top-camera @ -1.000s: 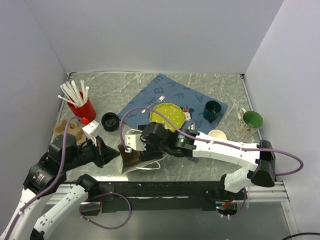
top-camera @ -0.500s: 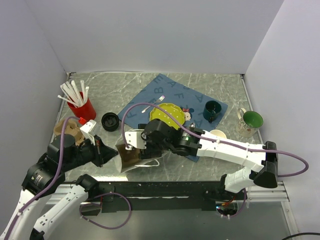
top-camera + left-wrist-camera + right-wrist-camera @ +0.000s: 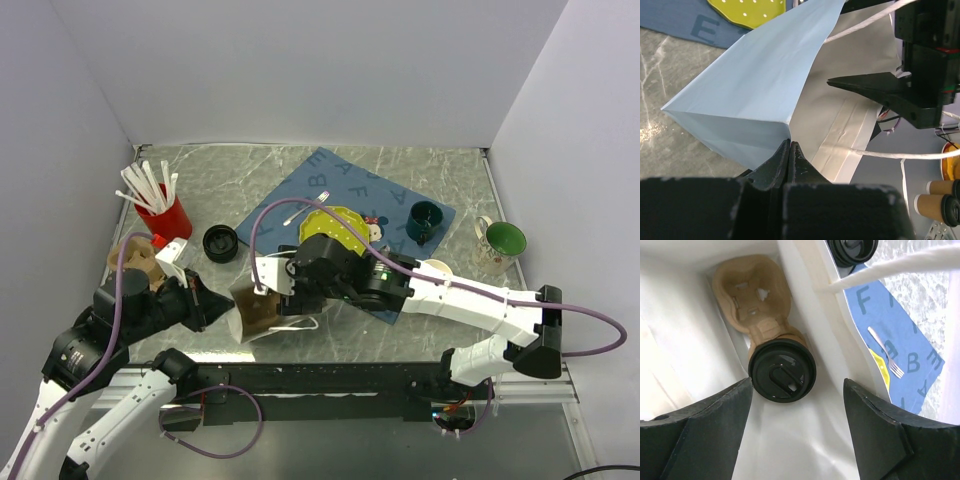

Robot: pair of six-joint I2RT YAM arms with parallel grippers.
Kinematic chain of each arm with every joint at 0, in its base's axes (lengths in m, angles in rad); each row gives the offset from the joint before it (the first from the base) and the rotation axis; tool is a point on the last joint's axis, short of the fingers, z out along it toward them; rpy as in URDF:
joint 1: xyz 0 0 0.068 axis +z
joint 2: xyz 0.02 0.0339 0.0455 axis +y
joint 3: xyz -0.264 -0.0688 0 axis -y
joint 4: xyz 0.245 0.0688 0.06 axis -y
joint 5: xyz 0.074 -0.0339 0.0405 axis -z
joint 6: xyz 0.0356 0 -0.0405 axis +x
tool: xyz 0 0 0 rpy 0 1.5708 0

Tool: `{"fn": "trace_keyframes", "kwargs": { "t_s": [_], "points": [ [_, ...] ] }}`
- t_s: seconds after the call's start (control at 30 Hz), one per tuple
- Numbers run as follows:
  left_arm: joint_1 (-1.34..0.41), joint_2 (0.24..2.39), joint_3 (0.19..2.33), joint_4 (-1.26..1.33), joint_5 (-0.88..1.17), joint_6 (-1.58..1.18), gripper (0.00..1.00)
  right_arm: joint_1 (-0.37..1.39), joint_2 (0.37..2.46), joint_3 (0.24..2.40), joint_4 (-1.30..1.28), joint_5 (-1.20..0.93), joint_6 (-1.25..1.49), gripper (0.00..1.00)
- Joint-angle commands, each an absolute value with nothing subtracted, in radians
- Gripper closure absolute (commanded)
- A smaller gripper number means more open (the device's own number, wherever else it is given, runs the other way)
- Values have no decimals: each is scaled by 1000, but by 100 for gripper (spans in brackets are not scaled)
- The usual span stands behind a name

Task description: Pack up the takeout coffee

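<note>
While the right gripper point(image 3: 798, 384) hangs spread wide, one black finger at nine o'clock and one at three o'clock of the cup and both clear of it, the takeout coffee point(image 3: 782, 371) stands inside the white paper bag point(image 3: 690, 340). Its round, glossy black plastic lid with a raised sip tab faces the wrist camera. A band of tan-brown paper wall shows at twelve o'clock. The cup sits in a brown cardboard carrier point(image 3: 747, 290) that stretches toward eleven o'clock. The left gripper point(image 3: 790, 150) is pressed together, pinching the bag's folded edge.
</note>
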State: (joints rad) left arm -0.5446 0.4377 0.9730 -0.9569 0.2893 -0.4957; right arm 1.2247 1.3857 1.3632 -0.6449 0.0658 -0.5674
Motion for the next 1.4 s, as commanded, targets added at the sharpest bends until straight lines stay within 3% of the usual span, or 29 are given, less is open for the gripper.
{"fn": "trace_keyframes", "kwargs": {
  "t_s": [0.0, 0.33, 0.77, 1.37],
  "points": [
    [-549, 446, 997, -960, 255, -522, 99, 1210, 1338, 1419, -594, 37, -525, 21],
    [-549, 479, 1000, -948, 224, -554, 99, 1206, 1313, 1419, -584, 5, -485, 34],
    [-549, 523, 1049, -994, 152, -617, 99, 1161, 1295, 1506, -471, -66, -414, 37],
    [-549, 563, 1181, -1075, 127, -647, 99, 1121, 1285, 1419, -430, -136, -327, 38]
  ]
}}
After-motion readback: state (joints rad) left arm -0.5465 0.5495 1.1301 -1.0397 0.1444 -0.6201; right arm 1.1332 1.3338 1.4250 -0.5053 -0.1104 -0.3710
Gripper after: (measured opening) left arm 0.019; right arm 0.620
